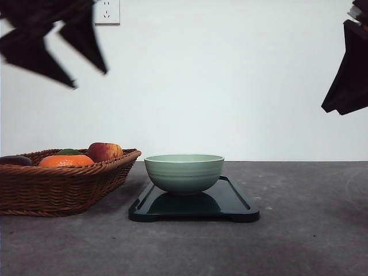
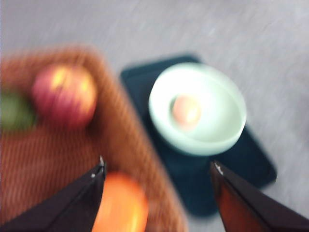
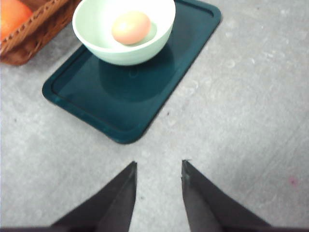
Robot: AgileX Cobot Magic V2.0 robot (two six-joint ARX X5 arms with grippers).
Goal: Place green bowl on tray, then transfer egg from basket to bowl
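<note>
Bowl (image 3: pixel 123 34) on tray (image 3: pixel 120 96), egg (image 3: pixel 131 27) inside | basket (image 1: pixel 63 184) left, holding apple (image 1: pixel 104 151), orange (image 1: pixel 65 161) | left gripper (image 2: pixel 157 174) wide, empty | right gripper (image 3: pixel 159 169) narrowly parted, empty

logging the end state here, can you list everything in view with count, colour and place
bowl: 1, pale green, on the tray
egg: 1, brownish tan, inside the bowl
tray: 1, dark navy, on the table, just right of the basket
basket: 1, brown wicker, on the table at the left
apple: 1, red and yellow, in the basket
orange: 1, orange, in the basket
green fruit: 1, mostly hidden behind the orange
dark item: 1, at the basket's left edge, too little visible to name
table: 1, grey
wall socket: 1, white, on the wall
left gripper: 1, black, open, raised above the basket's edge and the tray
right gripper: 1, black, open, above bare table
</note>
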